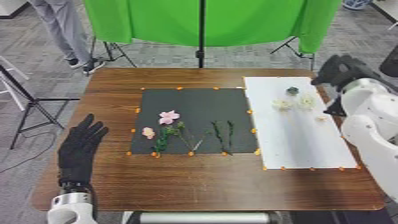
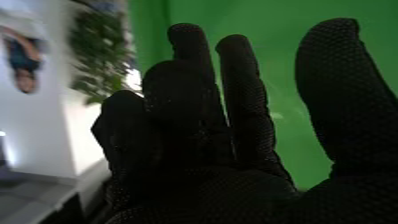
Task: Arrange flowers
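In the head view my right hand (image 1: 340,71) is over the far right corner of the white sheet (image 1: 306,145); in the right wrist view the same hand (image 2: 209,192) has its fingers extended and thumb apart, holding nothing. My left hand (image 1: 78,150) lies open left of the dark mat (image 1: 191,102). On the mat are a large pink flower (image 1: 169,117), a smaller pink bloom (image 1: 148,133), a leafy green sprig (image 1: 162,141) and slim green stems (image 1: 230,132). Pale flowers (image 1: 282,105), a small dark bloom (image 1: 292,91) and a tiny peach one (image 1: 322,118) rest on the white sheet.
Orange tabs (image 1: 253,131) line the edges of both sheets on the brown table (image 1: 187,177). Behind the table stand a green backdrop (image 1: 160,22) and its stands. A tripod (image 1: 34,102) is on the floor at the left.
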